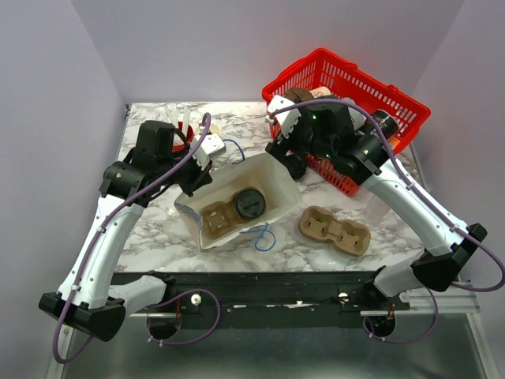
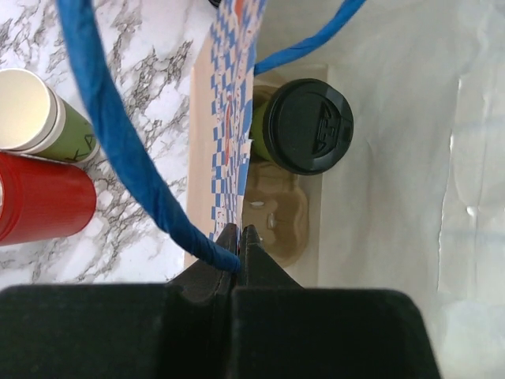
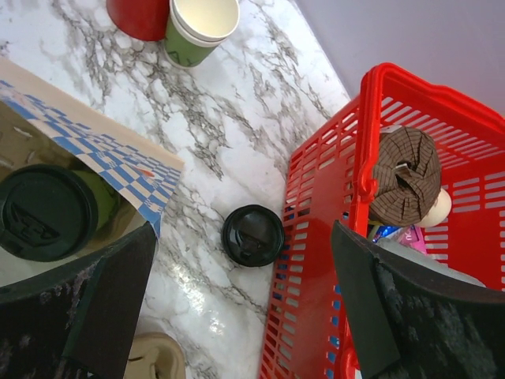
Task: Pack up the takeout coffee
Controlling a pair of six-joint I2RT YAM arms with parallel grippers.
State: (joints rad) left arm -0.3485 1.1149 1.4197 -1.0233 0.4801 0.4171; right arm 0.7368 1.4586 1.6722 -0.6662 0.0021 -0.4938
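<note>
The takeout coffee, an olive-green cup with a black lid, stands in a cardboard carrier inside the open paper bag. It also shows in the left wrist view and the right wrist view. My left gripper is shut on the bag's checkered rim where the blue handle meets it; in the top view it is at the bag's left edge. My right gripper is open and empty above a loose black lid, between the bag and the basket.
A red basket with items stands at the back right, close to my right gripper. A second empty carrier lies right of the bag. A lidless green cup and a red cup stand at the back left.
</note>
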